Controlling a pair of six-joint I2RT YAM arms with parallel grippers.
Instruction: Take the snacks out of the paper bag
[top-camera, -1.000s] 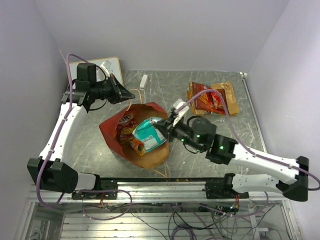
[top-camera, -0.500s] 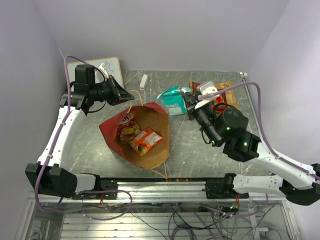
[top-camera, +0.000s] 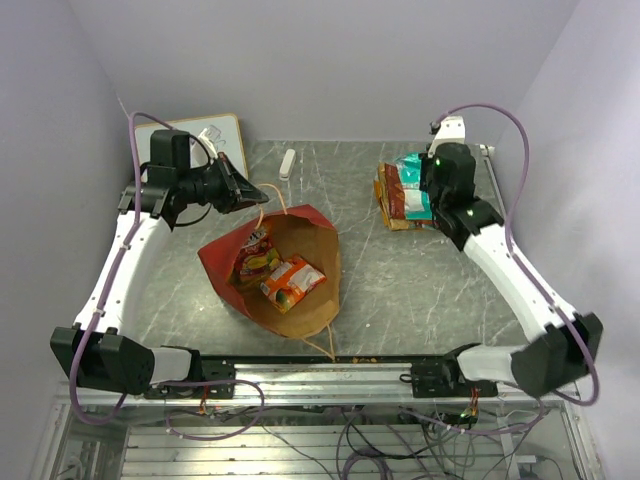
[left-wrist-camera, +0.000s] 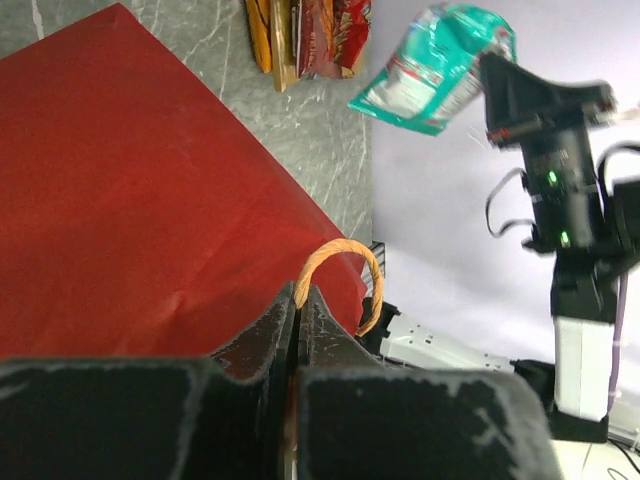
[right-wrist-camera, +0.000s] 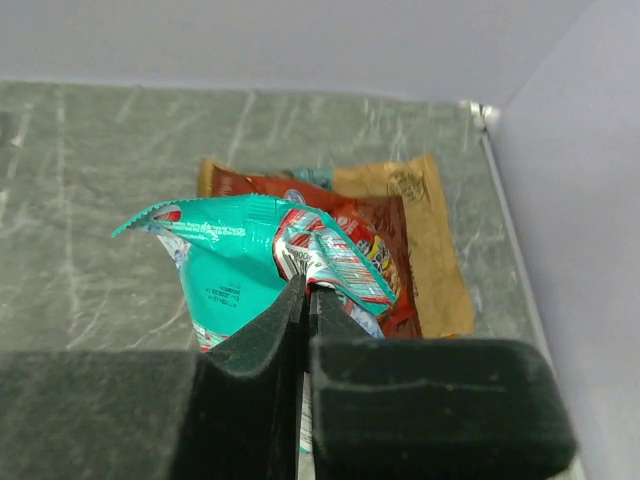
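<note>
My grey marble-look tabletop (top-camera: 400, 290) has a small whiteboard (top-camera: 228, 128) at the far left corner. A little white stick-shaped thing (top-camera: 288, 162), maybe a marker, lies near it. Pale purple walls (top-camera: 330, 60) stand around.

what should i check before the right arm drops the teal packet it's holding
1. Right gripper shut on crinkly teal foil packet: ok.
2. Packet over the pile of red and brown foil packets on the grey marble table: ok.
3. Packet clear of the red paper bag: ok.
4. Left gripper shut on the bag's tan cord handle, mouth open: ok.
5. Bag emptied: not ok, two orange-red packets lie inside.
6. Drop height above the pile: cannot tell.
</note>
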